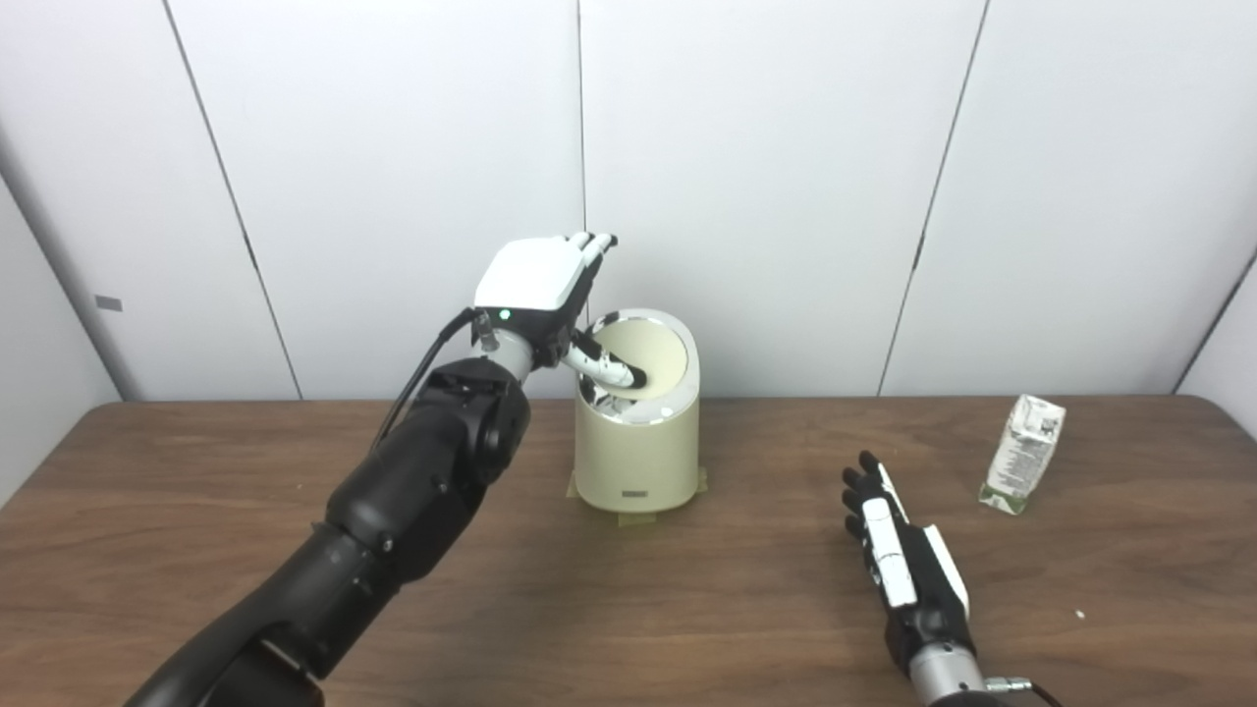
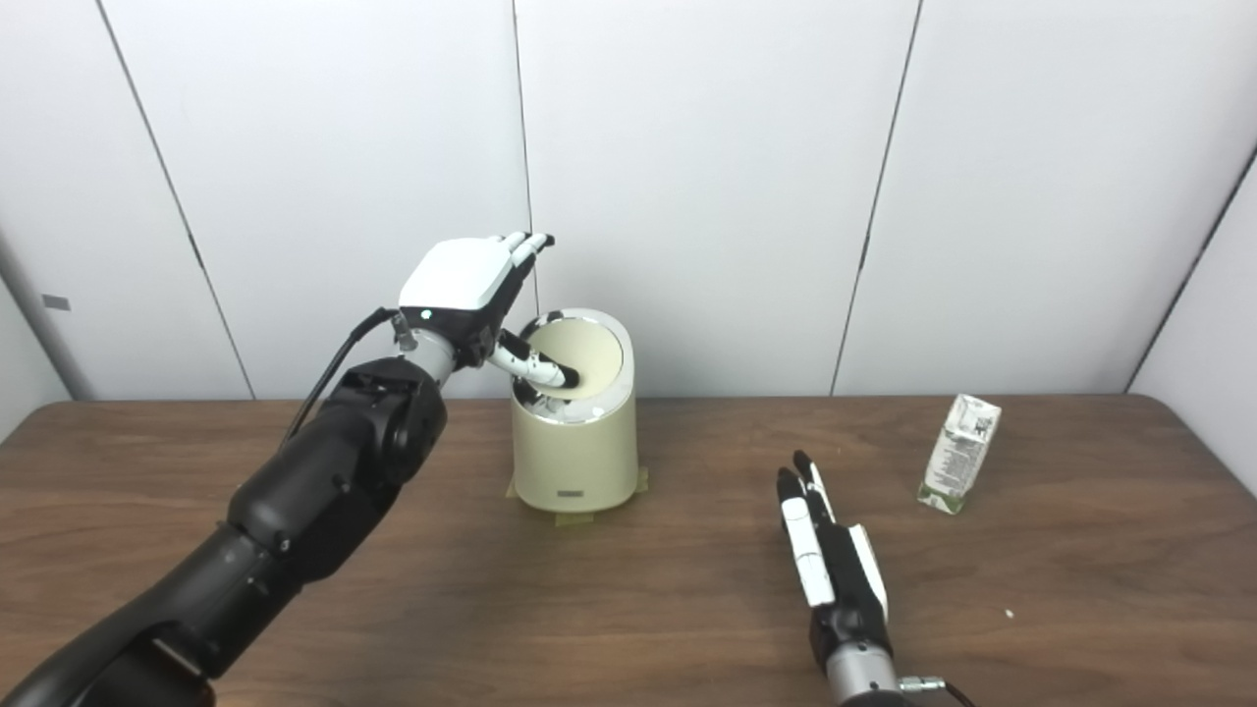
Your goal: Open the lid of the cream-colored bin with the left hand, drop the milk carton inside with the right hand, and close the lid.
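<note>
The cream-colored bin stands at the middle back of the table. Its round lid is tilted up toward me, with dark reflections on the left of its shiny rim. My left hand is at the lid's left edge. Its thumb lies across the lid's face and its fingers reach forward, above and left of it. The milk carton stands at the back right, leaning slightly. My right hand is open and empty with fingers straight, low over the table, left of and nearer than the carton.
The bin is fixed to the wooden table with tape at its base. White wall panels stand close behind the table. A small white speck lies at the front right.
</note>
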Tool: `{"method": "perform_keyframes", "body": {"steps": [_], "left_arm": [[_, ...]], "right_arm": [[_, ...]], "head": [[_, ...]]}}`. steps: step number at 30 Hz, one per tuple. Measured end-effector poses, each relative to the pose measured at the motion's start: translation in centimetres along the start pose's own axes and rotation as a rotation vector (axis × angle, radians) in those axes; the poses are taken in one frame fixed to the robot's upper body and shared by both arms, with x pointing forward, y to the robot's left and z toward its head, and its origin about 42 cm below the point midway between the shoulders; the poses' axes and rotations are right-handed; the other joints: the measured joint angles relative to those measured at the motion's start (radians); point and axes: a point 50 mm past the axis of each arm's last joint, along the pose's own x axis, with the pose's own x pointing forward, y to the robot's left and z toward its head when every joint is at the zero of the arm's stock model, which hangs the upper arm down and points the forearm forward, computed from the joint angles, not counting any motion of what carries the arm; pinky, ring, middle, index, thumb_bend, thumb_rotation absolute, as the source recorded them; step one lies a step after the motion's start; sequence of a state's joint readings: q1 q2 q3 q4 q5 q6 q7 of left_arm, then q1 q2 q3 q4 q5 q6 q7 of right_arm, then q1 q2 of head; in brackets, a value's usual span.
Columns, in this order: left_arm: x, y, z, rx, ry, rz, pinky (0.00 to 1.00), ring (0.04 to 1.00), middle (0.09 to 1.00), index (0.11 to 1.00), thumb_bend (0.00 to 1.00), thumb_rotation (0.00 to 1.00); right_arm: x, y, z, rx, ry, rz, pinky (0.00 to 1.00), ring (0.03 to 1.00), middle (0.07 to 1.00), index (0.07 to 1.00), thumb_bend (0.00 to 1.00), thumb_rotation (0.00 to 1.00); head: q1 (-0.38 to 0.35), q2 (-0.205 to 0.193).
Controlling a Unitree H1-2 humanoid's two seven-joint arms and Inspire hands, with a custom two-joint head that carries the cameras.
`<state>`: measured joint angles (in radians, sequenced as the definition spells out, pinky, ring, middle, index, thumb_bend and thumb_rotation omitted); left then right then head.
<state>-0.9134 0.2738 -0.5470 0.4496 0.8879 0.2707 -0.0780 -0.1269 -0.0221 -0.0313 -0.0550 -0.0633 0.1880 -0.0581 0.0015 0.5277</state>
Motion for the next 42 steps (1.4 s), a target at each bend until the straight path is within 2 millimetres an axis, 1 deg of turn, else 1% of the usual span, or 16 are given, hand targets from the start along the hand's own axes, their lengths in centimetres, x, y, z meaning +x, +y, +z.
{"method": "perform_keyframes", "body": {"steps": [1,4,6,7,8,10,12,14,17,20,25,28,32,35,39,42], "left_arm": [[0.0,0.1,-0.2,-0.037,0.008,-0.010,0.90,0.938,0.948,0.956,0.96,0.12],[-0.6,-0.1,-1.0,-0.177,0.037,-0.015,0.91,0.915,0.923,0.920,0.90,0.23],[-1.0,-0.6,-1.4,-0.343,0.072,-0.002,0.81,0.876,0.892,0.883,0.77,0.26],[-1.4,-1.1,-1.6,-0.457,0.095,0.026,0.74,0.841,0.871,0.876,0.67,0.34],[-1.8,-1.4,-1.6,-0.542,0.111,0.065,0.73,0.837,0.869,0.876,0.66,0.35],[-2.7,-1.7,-1.3,-0.646,0.114,0.125,0.71,0.821,0.861,0.896,0.59,0.49],[-3.4,-1.6,-0.8,-0.726,0.103,0.157,0.72,0.825,0.858,0.907,0.56,0.55],[-4.0,-0.8,-0.6,-0.805,0.085,0.193,0.76,0.853,0.877,0.915,0.52,0.60],[-5.1,0.7,-0.5,-0.901,0.059,0.238,0.83,0.891,0.899,0.921,0.46,0.69],[-6.3,0.4,-0.5,-0.947,0.053,0.216,0.88,0.926,0.929,0.932,0.47,0.78],[-10.1,-3.9,-1.1,-1.026,0.141,0.131,0.90,0.942,0.941,0.951,0.45,0.84],[-12.0,-5.6,-1.2,-1.059,0.166,0.082,0.93,0.955,0.947,0.955,0.43,0.85],[-13.8,-6.0,-1.4,-1.080,0.184,0.087,0.94,0.953,0.937,0.952,0.43,0.86],[-14.8,-6.3,-1.6,-1.108,0.194,0.092,0.94,0.946,0.923,0.960,0.41,0.87],[-16.2,-7.6,-1.7,-1.124,0.222,0.067,0.93,0.938,0.921,0.960,0.41,0.89],[-16.6,-8.3,-2.2,-1.135,0.239,0.051,0.95,0.953,0.933,0.960,0.40,0.88]], "right_arm": [[0.0,0.1,0.0,0.000,-0.001,0.001,0.95,0.953,0.957,1.000,0.64,1.00],[0.0,0.1,0.0,-0.002,0.000,0.000,0.94,0.950,0.956,1.000,0.63,1.00],[0.0,0.0,0.0,-0.003,0.000,-0.002,0.95,0.953,0.956,1.000,0.63,1.00],[0.0,0.0,0.0,-0.003,0.000,-0.002,0.95,0.953,0.956,1.000,0.63,1.00],[0.0,0.0,0.0,-0.003,-0.001,-0.002,0.95,0.953,0.956,1.000,0.63,1.00],[0.0,0.0,0.0,-0.004,-0.001,0.001,0.93,0.945,0.952,1.000,0.63,1.00],[0.0,0.1,0.0,-0.003,-0.001,0.003,0.93,0.948,0.955,1.000,0.63,1.00],[0.0,0.0,0.0,-0.003,-0.002,0.004,0.92,0.948,0.957,1.000,0.63,1.00],[0.0,-0.3,0.2,-0.024,-0.002,0.010,0.86,0.935,0.954,0.985,0.60,1.00],[-0.2,-0.6,1.2,-0.075,-0.027,0.031,0.83,0.924,0.951,0.965,0.59,0.97],[-0.2,-1.1,1.5,-0.099,-0.022,0.031,0.81,0.897,0.929,0.929,0.56,0.80],[-0.2,-1.2,1.5,-0.098,-0.006,0.030,0.80,0.871,0.908,0.911,0.56,0.71],[-0.2,-1.3,1.9,-0.108,-0.014,0.019,0.77,0.840,0.883,0.889,0.59,0.65],[0.0,-2.0,2.2,-0.110,-0.022,-0.005,0.76,0.832,0.874,0.870,0.61,0.55],[0.1,-3.8,2.3,-0.126,-0.028,-0.050,0.76,0.818,0.878,0.862,0.66,0.53],[0.2,-5.3,2.5,-0.210,-0.038,-0.084,0.77,0.826,0.864,0.848,0.68,0.53]], "head": [[0.000,0.000],[-0.002,0.000],[-0.002,0.000],[-0.002,0.002],[-0.002,0.002],[0.000,0.002],[-0.003,0.005],[-0.003,0.005],[-0.011,0.008],[-0.017,0.009],[-0.023,0.011],[-0.032,0.012],[-0.089,0.009],[-0.120,0.006],[-0.188,0.002],[-0.242,-0.002]]}}
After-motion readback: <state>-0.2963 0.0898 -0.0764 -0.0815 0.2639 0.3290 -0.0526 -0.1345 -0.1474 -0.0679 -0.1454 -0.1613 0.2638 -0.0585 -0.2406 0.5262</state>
